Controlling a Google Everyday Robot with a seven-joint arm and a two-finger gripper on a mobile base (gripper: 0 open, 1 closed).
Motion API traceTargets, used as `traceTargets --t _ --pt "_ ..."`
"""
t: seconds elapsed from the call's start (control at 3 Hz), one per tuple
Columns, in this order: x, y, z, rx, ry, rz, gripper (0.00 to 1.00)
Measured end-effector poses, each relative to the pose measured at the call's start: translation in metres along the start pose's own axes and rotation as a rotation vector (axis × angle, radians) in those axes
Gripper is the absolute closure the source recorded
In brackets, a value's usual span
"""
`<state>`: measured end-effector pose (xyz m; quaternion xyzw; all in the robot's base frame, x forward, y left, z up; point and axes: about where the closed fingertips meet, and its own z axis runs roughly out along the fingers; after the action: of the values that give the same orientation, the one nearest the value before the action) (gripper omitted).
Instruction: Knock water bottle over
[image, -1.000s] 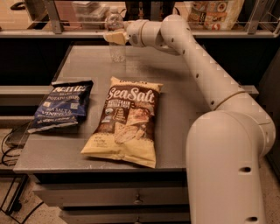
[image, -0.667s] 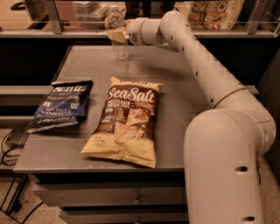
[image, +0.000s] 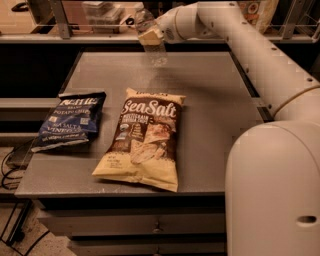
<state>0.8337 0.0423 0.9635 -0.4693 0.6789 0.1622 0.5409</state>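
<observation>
White, pale-tipped gripper (image: 150, 36) is at the table's far edge, against the bottle's middle; closed on it. It has shifted right in the last second. Small clear ribbed plastic water bottle (image: 157, 54) now leans, cap to the left, base seemingly on the grey table (image: 215, 100). The gripper is holding it tilted.

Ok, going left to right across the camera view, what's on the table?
Blue chip bag → Sea Salt chip bag → robot arm. The water bottle, with the gripper at it at the far edge, lines up with the Sea Salt chip bag, so unranked.
</observation>
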Motion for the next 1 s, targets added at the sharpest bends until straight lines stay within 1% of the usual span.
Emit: traceTargets --t 0.33,0.67,1.0 --pt "0.013 0.001 -0.038 -0.024 0.146 -0.062 1.0" --pt "0.029 0.011 -0.059 -0.099 0.276 -0.135 0.82" --pt "0.062 0.031 -0.073 -0.216 0.432 -0.175 0.58"
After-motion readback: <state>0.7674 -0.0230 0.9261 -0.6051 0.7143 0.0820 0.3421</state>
